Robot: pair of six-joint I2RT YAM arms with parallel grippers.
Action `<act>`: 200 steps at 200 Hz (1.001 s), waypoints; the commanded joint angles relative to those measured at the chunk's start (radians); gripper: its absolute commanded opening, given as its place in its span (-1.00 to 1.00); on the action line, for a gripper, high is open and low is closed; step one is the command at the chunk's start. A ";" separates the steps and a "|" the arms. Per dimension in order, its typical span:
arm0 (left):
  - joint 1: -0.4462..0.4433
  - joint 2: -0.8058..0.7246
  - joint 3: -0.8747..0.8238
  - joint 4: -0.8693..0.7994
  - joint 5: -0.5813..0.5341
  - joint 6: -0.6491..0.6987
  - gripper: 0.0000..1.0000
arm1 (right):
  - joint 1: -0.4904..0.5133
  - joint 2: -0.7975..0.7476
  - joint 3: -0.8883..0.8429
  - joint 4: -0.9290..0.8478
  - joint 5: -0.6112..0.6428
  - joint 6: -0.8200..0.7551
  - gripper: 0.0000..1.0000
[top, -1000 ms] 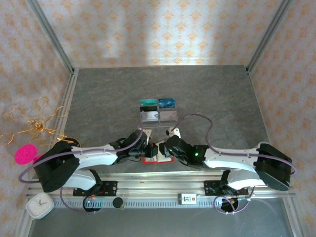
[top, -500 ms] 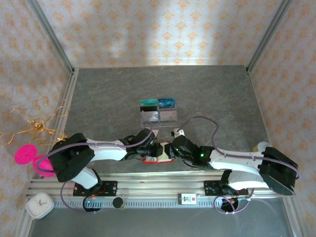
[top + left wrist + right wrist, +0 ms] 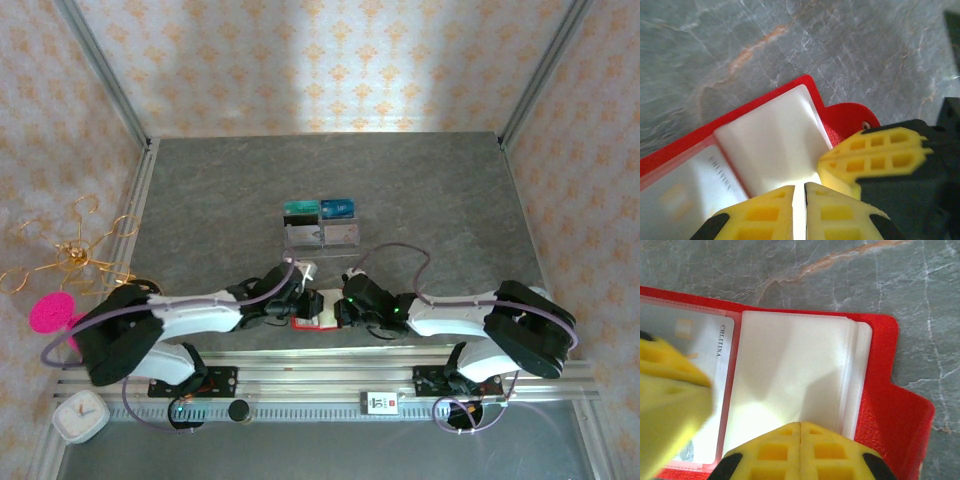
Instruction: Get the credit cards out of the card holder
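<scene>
Grey stone-patterned laminate, veined with pale and rust-coloured streaks, covers the table (image 3: 430, 190), and walls (image 3: 300, 60) papered in a cream and orange floral print close it in. Near the middle stands a clear plastic compartmented tray (image 3: 322, 237) with a teal-green card (image 3: 298, 209) and a bright blue card (image 3: 339, 208) upright in its back slots.

By the near edge, between the two arms, the red card holder (image 3: 313, 319) lies spread open like a book. Its cover is grainy and matte with rounded corners, and a rounded tab sticks out on one side. Inside sits a stack of thin, glossy, whitish pocket leaves. A pale grey card (image 3: 695, 350) with a small gold chip lies flat under a clear sleeve on the other page.

The left gripper (image 3: 799, 192) has its yellow, waffle-ribbed fingers drawn almost together, leaving a hairline slit at the edge of the whitish leaves. Whether a leaf is pinched there I cannot tell. The right gripper (image 3: 800, 427) has its matching yellow fingers pressed fully together at the near edge of the pocket stack, and any leaf caught between them is hidden.

Off the table's left side are a tangle of gold wire (image 3: 70, 255), a pink disc (image 3: 50, 312) and a small white clock (image 3: 80, 415).
</scene>
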 commanded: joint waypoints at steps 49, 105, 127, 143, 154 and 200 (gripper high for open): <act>0.083 -0.205 -0.214 -0.055 -0.091 -0.041 -0.89 | -0.004 0.014 -0.007 -0.070 0.043 0.036 -0.99; 0.097 -0.110 -0.226 0.010 -0.080 -0.014 -1.00 | -0.004 0.008 0.026 -0.104 0.042 0.025 -0.92; 0.097 -0.100 -0.240 0.042 -0.067 -0.017 -1.00 | -0.005 -0.007 0.082 -0.168 0.050 -0.014 -0.76; 0.097 -0.112 -0.246 0.041 -0.067 -0.017 -1.00 | -0.005 -0.034 0.128 -0.221 0.069 -0.042 -0.69; 0.097 -0.122 -0.253 0.047 -0.066 -0.017 -1.00 | -0.004 -0.053 0.165 -0.254 0.076 -0.064 -0.63; 0.097 -0.127 -0.267 0.068 -0.061 -0.011 -1.00 | -0.005 -0.025 0.283 -0.233 -0.098 -0.106 -0.44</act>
